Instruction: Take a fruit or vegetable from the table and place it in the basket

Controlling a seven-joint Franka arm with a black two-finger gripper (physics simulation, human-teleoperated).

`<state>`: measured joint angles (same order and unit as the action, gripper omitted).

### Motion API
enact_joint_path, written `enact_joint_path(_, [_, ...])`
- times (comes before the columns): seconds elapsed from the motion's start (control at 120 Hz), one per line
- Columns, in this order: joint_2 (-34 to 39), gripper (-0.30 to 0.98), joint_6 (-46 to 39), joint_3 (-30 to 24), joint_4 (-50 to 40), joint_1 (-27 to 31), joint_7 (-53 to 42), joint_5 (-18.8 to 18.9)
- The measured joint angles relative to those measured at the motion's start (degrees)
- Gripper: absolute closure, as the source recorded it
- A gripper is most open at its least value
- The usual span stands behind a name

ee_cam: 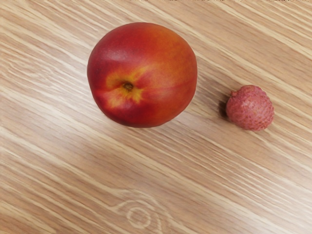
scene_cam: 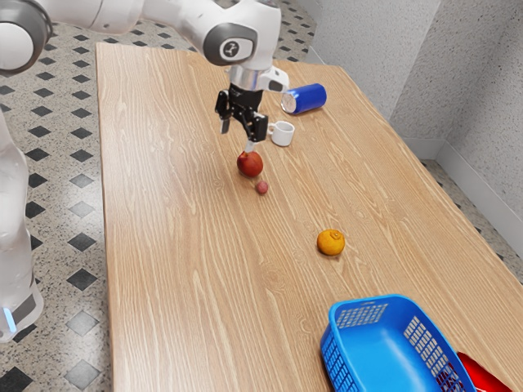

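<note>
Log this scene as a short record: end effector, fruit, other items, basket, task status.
end effector: open, at the nectarine
fruit on table: nectarine; lychee beside it, not touching; orange nearer the basket
other items: white mug, blue can on its side
basket: blue, partly out of frame
task status: no fruit grasped

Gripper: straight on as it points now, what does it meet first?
Probably the peach: in the exterior view the gripper points down, one finger at the fruit's upper edge. Depth is unclear, so it might reach the table instead.
</note>
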<state>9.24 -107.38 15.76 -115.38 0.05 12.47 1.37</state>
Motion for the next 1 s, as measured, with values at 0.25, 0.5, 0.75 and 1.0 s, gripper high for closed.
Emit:
enact_joint_path(0.25, [-1.16,0.01,-4.03,1.51,0.09,-0.54,0.17,2.51])
enact_joint_path(0.5, [-3.21,0.01,-8.59,1.56,-1.18,-1.32,0.35,1.54])
enact_joint_path(0.75, [-5.65,0.01,-11.48,2.18,-1.98,-0.78,0.36,1.84])
enact_joint_path(1.0, [-7.07,0.01,-13.08,2.52,-2.23,-0.22,0.16,2.04])
